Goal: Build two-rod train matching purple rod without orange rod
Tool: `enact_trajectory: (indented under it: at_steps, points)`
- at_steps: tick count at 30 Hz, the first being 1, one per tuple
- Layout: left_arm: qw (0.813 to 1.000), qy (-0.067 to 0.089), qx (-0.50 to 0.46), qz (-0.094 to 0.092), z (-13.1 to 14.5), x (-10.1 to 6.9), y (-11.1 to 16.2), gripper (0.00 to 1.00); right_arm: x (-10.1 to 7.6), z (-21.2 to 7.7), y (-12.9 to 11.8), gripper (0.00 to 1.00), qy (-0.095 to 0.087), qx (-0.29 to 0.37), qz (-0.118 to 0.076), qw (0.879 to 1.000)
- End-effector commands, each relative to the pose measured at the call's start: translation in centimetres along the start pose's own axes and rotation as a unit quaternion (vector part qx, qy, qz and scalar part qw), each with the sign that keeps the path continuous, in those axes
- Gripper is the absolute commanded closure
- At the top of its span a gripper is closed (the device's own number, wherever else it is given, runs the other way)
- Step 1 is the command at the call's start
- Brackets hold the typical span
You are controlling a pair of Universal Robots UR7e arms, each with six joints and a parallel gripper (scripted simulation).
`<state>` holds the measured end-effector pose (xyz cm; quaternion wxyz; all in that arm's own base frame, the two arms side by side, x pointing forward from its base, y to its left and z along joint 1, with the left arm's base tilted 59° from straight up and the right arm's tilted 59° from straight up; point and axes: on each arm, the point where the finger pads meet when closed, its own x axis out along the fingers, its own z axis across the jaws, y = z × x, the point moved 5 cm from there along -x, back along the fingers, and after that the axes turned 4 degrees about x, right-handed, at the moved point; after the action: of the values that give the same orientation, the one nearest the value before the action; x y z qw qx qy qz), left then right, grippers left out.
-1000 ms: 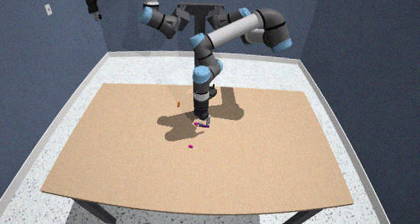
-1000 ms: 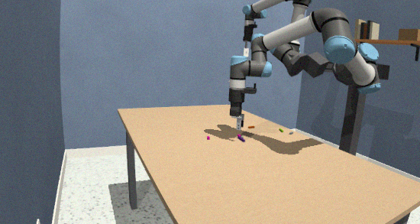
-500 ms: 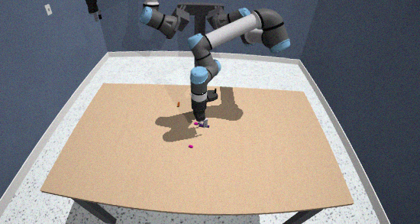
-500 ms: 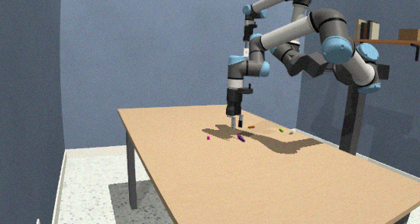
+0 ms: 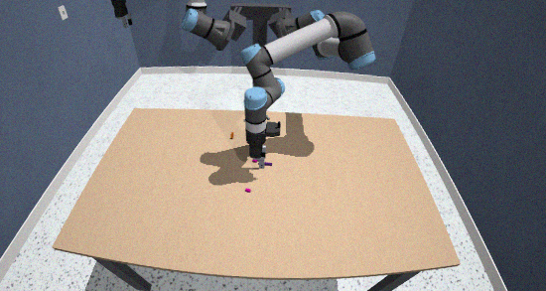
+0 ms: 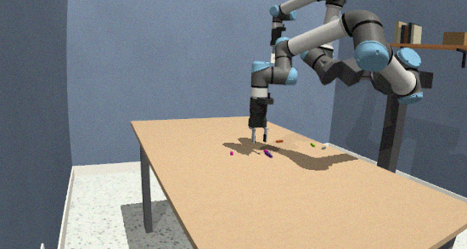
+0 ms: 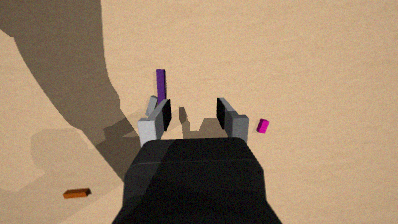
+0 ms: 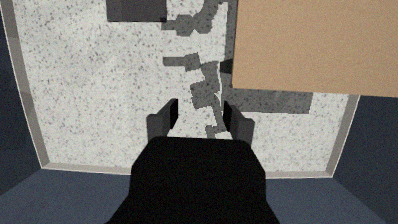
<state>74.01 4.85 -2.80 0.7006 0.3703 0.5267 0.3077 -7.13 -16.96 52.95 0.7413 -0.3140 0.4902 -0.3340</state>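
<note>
The purple rod point(image 5: 268, 164) point(image 6: 269, 154) point(image 7: 161, 84) lies flat. A grey rod point(image 7: 151, 105) lies at a slant close beside its end; the left wrist view shows it partly behind a finger. A magenta rod point(image 5: 254, 160) point(image 6: 266, 150) lies near them, hidden in the left wrist view. Another magenta rod point(image 5: 248, 190) point(image 6: 231, 153) point(image 7: 262, 126) lies apart, nearer the front. A lime rod point(image 6: 312, 144) lies toward the back edge. My left gripper point(image 6: 259, 141) point(image 7: 193, 108) is open and empty above the table, between the purple rod and the separate magenta one. My right gripper point(image 8: 200, 109) is open and empty, off the table.
An orange rod point(image 5: 231, 135) point(image 6: 279, 141) point(image 7: 76, 193) lies behind the purple rod's group. A small bluish-grey rod point(image 6: 323, 148) lies beside the lime one. The left arm's shadow falls across the table point(image 5: 347, 207) point(image 6: 340, 206) around the rods.
</note>
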Motion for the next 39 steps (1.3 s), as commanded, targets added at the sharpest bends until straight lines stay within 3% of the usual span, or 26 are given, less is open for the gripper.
enact_trajectory:
  at_steps: [1,21,39]
  points:
    - [0.997,-0.006,0.083,-0.004,0.6,-0.1,-0.3,0.0,0.0,0.0,0.0,0.0,0.0,0.0,-0.001,1.0]
    - [0.954,-0.007,0.301,-0.002,2.4,-0.2,-1.7,0.0,0.0,0.0,0.0,0.0,0.0,0.0,-0.001,1.0]
    - [0.933,-0.007,0.361,-0.002,2.8,-0.2,-2.1,0.0,0.0,0.0,0.0,0.0,0.0,0.0,-0.001,1.0]
